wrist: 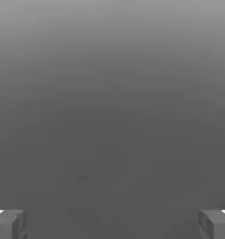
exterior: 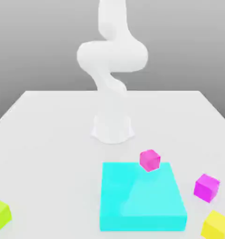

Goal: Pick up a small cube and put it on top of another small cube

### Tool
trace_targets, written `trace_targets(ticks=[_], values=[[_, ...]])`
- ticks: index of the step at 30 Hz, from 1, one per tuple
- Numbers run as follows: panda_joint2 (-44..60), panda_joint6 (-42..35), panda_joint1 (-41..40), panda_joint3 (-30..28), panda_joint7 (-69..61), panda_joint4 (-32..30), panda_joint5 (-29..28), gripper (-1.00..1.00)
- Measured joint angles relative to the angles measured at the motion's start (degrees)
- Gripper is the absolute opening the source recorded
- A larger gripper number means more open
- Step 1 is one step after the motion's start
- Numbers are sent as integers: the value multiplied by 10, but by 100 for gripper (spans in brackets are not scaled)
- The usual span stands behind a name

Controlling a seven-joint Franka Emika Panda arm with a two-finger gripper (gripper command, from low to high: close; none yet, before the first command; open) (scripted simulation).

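- Now, working across the exterior view from its left with the cyan block as your landmark: a lime cube sits well off to that side of it, alone on the white table.
- Next, a magenta cube sits at the block's far edge, tilted on a corner; you can't tell whether it rests on the top or just behind it.
- A second magenta cube lies near the block's other side, with a yellow cube just in front of it.
- Nothing is lifted yet, so judge this as the approach. Pick a cube standing free on the table, come straight down, square the fingers to its flat faces.
- In the hand view the gripper has its fingertips spread to the frame's edges, wide apart, gripping and touching nothing.
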Motion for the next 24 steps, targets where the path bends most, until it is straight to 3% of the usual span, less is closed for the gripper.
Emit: trace_targets(ticks=[24], values=[[503,134,114,92,-93,27,-60,0]])
